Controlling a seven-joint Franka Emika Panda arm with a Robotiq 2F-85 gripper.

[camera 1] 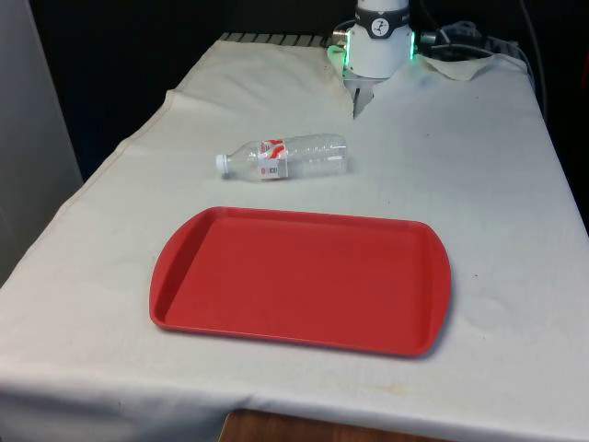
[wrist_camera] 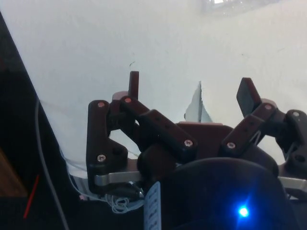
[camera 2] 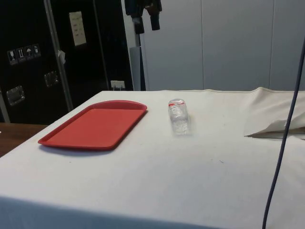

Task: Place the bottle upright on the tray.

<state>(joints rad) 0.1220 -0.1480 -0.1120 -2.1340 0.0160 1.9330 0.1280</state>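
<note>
the task is at its very start: the bottle [camera 1: 285, 157] lies on its side on the white cloth [camera 1: 497, 184], untouched, just beyond the far long edge of the tray [camera 1: 299, 279] and apart from it. in the side view the gripper [camera 2: 146, 21] hangs high above the table, well clear of everything, and the wrist view shows its two fingers [wrist_camera: 248, 96] spread wide with nothing between them.

the step in hand looks like the approach. the next move would call for bringing the gripper down over the bottle, with the fingers set across its body rather than along it, closing on it, then turning it upright and carrying it the short way onto the tray's flat floor (a judgement from the layout, not something seen).

the bottle is clear, thin plastic with ribbed walls, a white cap pointing toward the front view's left, and a red-and-white label around its middle. it appears empty, so it is likely light, easy to dent under a firm squeeze, and free to roll on the cloth if nudged from the side. the tray is a smooth, matte red rectangle with rounded corners and a low raised rim; its floor is bare. the cloth is soft and slightly creased, with a fold and a slit near the robot's base.
</note>
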